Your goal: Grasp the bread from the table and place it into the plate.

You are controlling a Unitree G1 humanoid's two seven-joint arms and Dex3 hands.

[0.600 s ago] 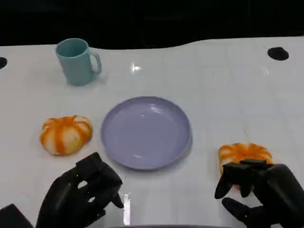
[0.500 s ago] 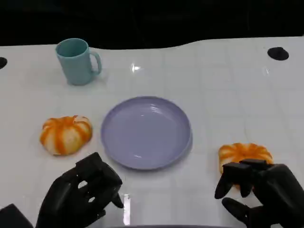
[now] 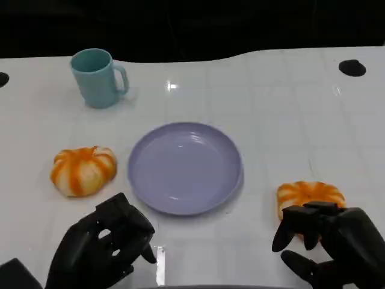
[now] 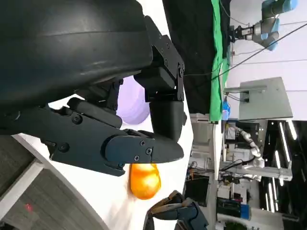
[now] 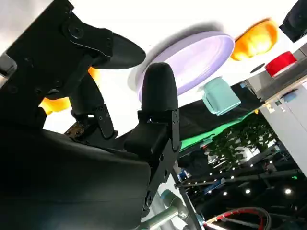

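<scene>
Two orange-and-white pumpkin-shaped breads lie on the white table. One bread point(image 3: 83, 170) is left of the lavender plate point(image 3: 184, 167); the other bread point(image 3: 309, 194) is at the plate's lower right. My right hand point(image 3: 331, 244) hovers just in front of that right bread, fingers apart and curved over its near edge, holding nothing. My left hand point(image 3: 102, 247) is low at the front left, fingers nearly closed, below the left bread. The left wrist view shows the plate point(image 4: 132, 103) and the right bread point(image 4: 144, 179); the right wrist view shows the plate point(image 5: 192, 60) and both breads point(image 5: 256, 39) point(image 5: 55, 103).
A teal mug point(image 3: 96, 77) stands at the back left, also seen as a mug point(image 5: 219, 96) in the right wrist view. A black round spot point(image 3: 352, 68) marks the table's far right. A dark backdrop lies beyond the table's far edge.
</scene>
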